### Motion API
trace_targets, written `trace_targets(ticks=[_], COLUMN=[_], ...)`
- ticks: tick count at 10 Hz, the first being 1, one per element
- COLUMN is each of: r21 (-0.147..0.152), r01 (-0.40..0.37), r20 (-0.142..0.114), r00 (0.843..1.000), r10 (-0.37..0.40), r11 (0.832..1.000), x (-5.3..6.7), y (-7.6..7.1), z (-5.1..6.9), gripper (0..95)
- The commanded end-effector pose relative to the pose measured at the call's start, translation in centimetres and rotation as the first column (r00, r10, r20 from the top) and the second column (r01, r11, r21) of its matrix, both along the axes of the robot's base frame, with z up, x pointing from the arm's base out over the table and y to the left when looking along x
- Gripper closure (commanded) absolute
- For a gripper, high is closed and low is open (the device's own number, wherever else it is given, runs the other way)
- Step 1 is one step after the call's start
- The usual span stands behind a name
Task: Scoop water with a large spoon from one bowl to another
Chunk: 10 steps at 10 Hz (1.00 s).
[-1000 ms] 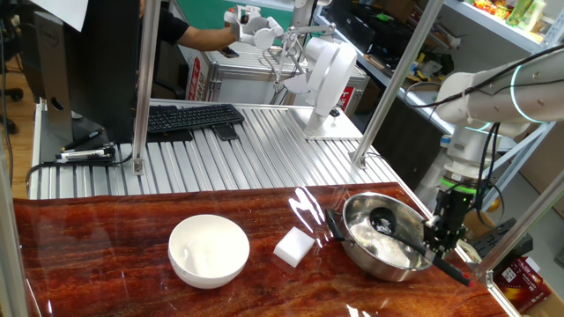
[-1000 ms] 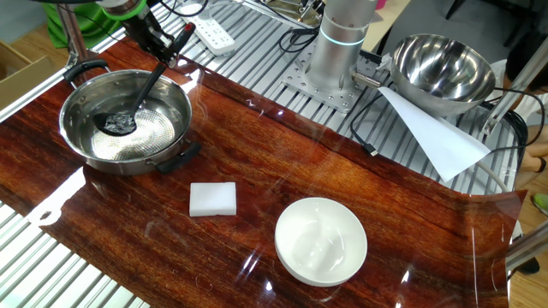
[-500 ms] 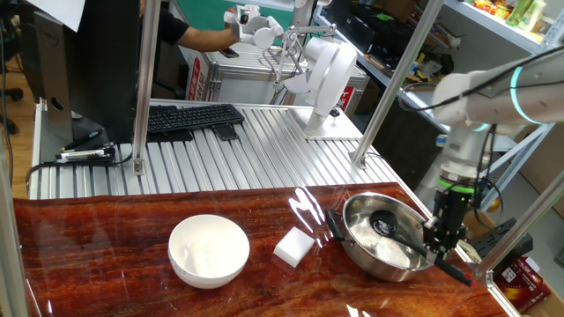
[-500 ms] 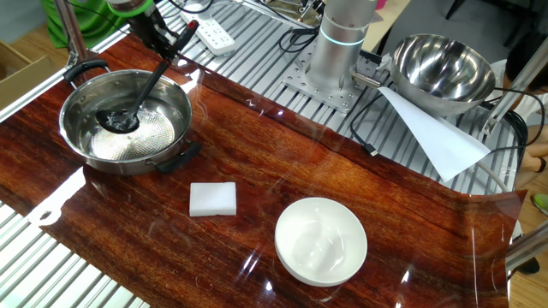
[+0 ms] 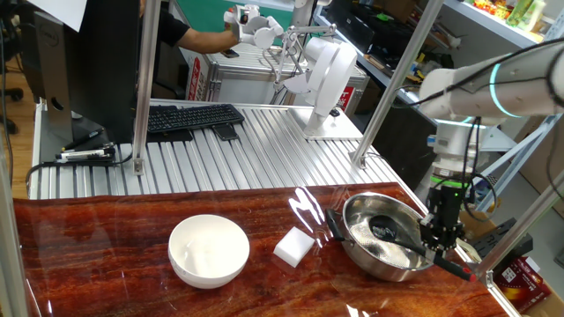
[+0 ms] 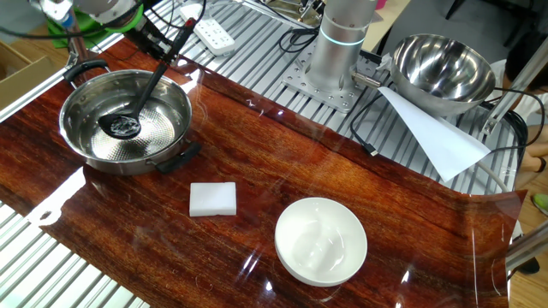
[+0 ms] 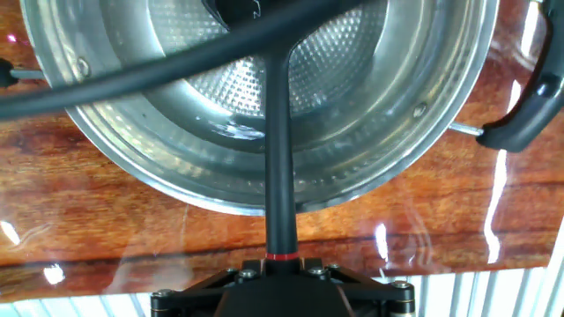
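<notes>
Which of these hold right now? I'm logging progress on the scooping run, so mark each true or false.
1. The gripper is shut on the large spoon's handle. True.
2. The spoon's cup sits inside the steel bowl. True.
3. The white block lies inside the white bowl. False: it lies on the table between the two bowls.
4. The spoon's cup is over the white bowl. False: it is in the steel bowl.
5. The steel bowl has black side handles. True.

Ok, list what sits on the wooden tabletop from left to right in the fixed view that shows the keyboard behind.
white bowl → white block → steel bowl, with the ladle resting in it → gripper holding the ladle's handle
</notes>
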<state>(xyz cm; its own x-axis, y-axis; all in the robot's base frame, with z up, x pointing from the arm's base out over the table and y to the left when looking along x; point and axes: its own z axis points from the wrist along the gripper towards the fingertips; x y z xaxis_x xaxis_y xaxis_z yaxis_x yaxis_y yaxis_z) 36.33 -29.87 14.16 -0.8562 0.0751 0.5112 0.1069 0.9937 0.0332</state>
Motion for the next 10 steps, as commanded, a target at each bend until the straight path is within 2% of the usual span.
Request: trace_targets(ticks=[1, 2, 4, 7, 10], r21=[0.032, 0.038, 0.071, 0.091, 0.087], r01=[0.023, 0.033, 0.062, 0.072, 0.068], r20=[-0.057, -0.071, -0.094, -0.098, -0.095], r00=[0.998, 0.997, 0.994, 0.993, 0.994], r10=[-0.022, -0.031, -0.055, -0.063, -0.06], r11=[0.999, 0.999, 0.996, 0.993, 0.994], x=[0.1, 0.14, 0.15, 0.21, 0.46], y=[0.0, 0.03, 0.07, 0.13, 0.23], z=[0.04, 0.01, -0.03, -0.16, -0.7], gripper=[95.0, 95.0, 95.0, 95.0, 95.0])
